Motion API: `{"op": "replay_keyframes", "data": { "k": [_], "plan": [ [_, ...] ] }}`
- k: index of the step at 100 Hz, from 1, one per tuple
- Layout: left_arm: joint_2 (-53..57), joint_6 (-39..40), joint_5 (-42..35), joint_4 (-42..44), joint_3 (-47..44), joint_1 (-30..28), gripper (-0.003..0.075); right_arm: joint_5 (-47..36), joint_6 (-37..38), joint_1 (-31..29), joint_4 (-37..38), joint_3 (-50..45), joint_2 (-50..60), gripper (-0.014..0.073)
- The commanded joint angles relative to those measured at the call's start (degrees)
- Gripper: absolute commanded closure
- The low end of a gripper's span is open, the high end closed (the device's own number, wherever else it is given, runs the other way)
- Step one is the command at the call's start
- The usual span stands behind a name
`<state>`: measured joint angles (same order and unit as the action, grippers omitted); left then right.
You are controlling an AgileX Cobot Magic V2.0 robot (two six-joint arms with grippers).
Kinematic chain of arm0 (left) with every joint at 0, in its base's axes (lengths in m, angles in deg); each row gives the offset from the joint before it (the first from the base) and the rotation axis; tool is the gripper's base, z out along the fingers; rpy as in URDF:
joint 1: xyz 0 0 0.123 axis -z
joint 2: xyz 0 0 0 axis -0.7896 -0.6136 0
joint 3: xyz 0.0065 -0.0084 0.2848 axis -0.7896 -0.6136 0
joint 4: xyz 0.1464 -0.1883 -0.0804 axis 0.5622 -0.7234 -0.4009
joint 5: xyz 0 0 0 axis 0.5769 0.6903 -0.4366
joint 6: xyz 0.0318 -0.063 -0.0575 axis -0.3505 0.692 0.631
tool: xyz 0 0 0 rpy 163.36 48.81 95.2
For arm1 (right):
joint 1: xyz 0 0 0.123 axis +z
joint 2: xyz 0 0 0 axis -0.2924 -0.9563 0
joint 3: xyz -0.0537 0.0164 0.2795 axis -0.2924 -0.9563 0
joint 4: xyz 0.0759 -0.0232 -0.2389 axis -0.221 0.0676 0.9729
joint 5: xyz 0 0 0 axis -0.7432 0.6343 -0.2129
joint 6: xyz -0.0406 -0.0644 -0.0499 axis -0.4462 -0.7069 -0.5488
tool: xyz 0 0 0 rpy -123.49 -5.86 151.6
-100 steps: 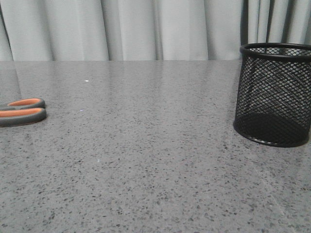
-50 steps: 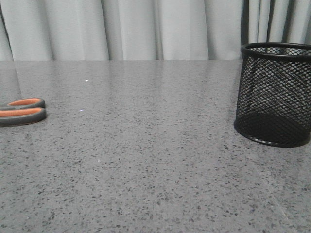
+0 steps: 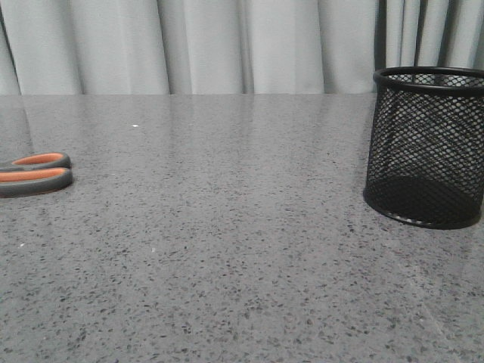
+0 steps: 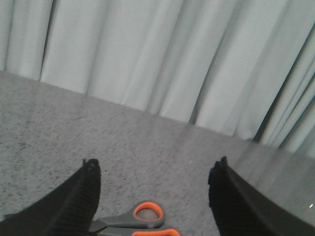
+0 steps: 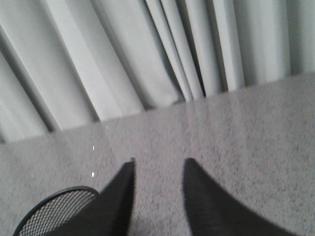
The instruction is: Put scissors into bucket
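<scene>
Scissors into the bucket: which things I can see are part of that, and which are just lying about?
Part of the job:
scissors, flat on the table's left edge
bucket, upright at right
left gripper, open above the scissors

Just there:
right gripper, open, holding nothing
table
curtain

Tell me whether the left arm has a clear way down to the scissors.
Probably yes: the left gripper is open above the scissors, whose handles show between its fingers with nothing lying across them.

Even soft light, faint sheen on table (image 3: 242, 249) (right wrist view blurred)
</scene>
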<state>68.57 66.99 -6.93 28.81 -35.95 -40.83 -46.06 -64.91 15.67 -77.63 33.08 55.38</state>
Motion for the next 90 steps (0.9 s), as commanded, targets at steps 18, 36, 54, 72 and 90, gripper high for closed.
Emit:
{"op": "replay_keyframes", "data": {
  "k": [18,36,54,72,90],
  "plan": [
    [-21.14,-10.1,11.57,6.78,19.24,0.29,0.0316,7.99,-0.16,2.54,0.05,9.01,-7.63,0.0141],
    [-34.29,-21.21,19.99,8.1,30.72,1.01,0.0351,8.92,-0.16,5.2,-0.05,9.01,-7.63,0.0141],
    [-46.36,-37.72,33.69,17.71,39.54,6.21,0.0351,9.2,-0.16,6.18,-0.19,9.01,-7.63,0.0141],
    [-53.52,-51.2,40.68,28.81,39.67,10.88,0.0353,9.33,-0.16,6.22,-0.19,8.9,-7.63,0.0141],
    [-57.43,-73.15,46.74,21.81,39.75,9.7,0.0392,9.47,-1.13,7.12,0.65,8.9,-7.63,0.0141]
  ]
}}
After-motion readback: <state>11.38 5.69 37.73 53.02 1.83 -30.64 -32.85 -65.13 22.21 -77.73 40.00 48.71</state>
